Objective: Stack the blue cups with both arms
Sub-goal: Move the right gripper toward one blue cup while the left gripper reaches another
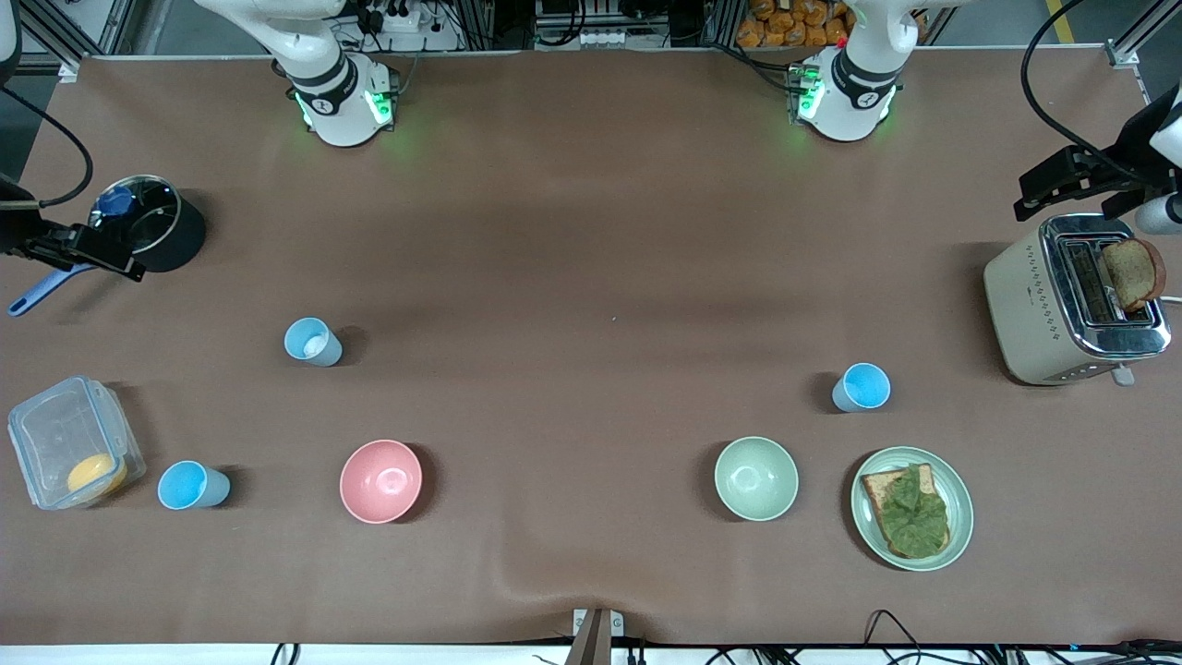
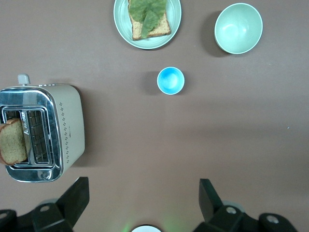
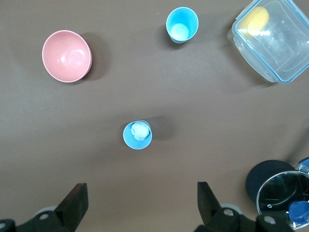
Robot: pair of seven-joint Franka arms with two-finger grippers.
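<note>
Three light-blue cups stand upright and apart on the brown table. One [image 1: 313, 342] holds something white and also shows in the right wrist view [image 3: 137, 135]. One [image 1: 192, 485] stands beside the clear container, also in the right wrist view [image 3: 182, 25]. One [image 1: 862, 387] stands near the toaster, also in the left wrist view [image 2: 170, 80]. Both arms rise from their bases out of the front view. My left gripper [image 2: 144, 195] and right gripper [image 3: 142, 200] are open, empty and high over the table.
A pink bowl [image 1: 380, 481] and a pale green bowl [image 1: 755, 477] sit near the front camera. A plate of toast with lettuce [image 1: 956, 517], a toaster [image 1: 1025, 296], a clear container [image 1: 55, 434] and a black pot [image 1: 180, 235] stand toward the table's ends.
</note>
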